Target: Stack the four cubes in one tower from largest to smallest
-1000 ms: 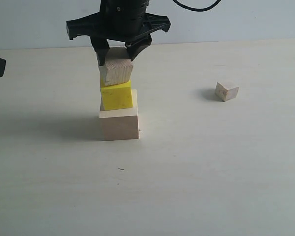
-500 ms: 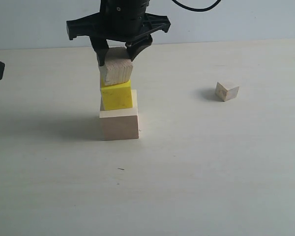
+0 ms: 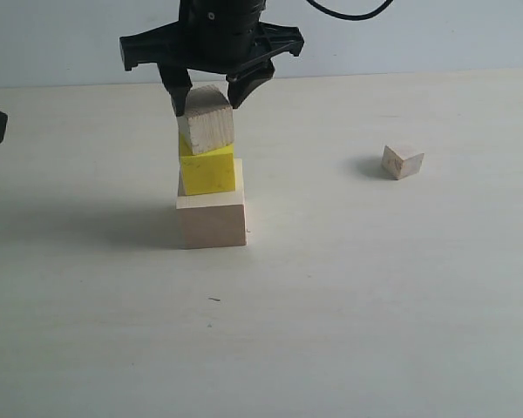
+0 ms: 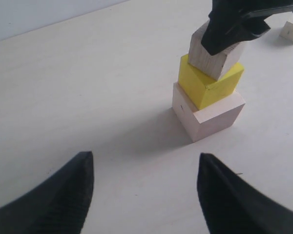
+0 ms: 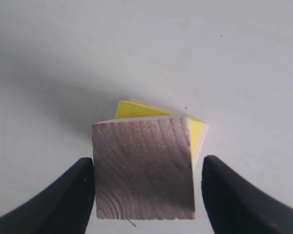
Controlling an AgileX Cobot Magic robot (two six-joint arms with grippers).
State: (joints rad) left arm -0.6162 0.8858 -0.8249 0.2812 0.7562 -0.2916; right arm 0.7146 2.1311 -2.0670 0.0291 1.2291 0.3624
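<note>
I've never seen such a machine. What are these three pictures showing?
It is a robot with two arms, each ending in black jaws. The wide picture comes from a camera standing apart; the other two come from cameras on the wrists, looking past the jaws. On the table stands a stack: a large pale cube, a yellow cube and a medium wooden cube on top. The right jaws straddle that top cube, with a slight gap on one side, so they seem not to grip it. The left jaws are open and empty. A small cube lies apart.
</note>
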